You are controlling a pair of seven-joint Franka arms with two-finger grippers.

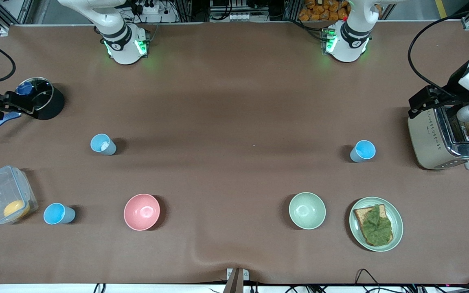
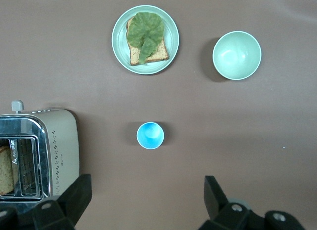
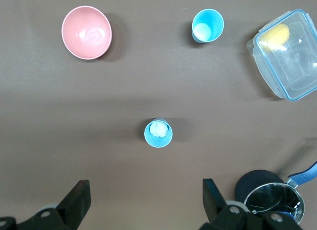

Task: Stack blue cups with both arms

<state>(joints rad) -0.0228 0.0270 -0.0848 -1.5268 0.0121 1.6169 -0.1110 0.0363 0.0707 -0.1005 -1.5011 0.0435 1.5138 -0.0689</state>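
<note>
The brown tabletop [image 1: 234, 101] carries everything. A silver toaster [image 1: 442, 140] with a slice of bread in one slot stands at the left arm's end. A clear lidded container [image 1: 4, 195] holding something yellow and a black saucepan [image 1: 45, 101] with a blue handle sit at the right arm's end. A plate [image 1: 397, 221] of toast topped with a lettuce leaf lies beside the pale green bowl [image 1: 307, 210], with the pink bowl [image 1: 141, 211] farther along.

Three blue cups stand upright and well apart: one [image 1: 362, 151] near the toaster, one [image 1: 103, 144] with a whitish inside, and one [image 1: 58, 214] beside the container.

The left end effector [image 2: 143, 200] hangs wide open and empty above the tabletop near the toaster-side cup. The right end effector [image 3: 143, 203] is equally open and empty near the whitish cup.
</note>
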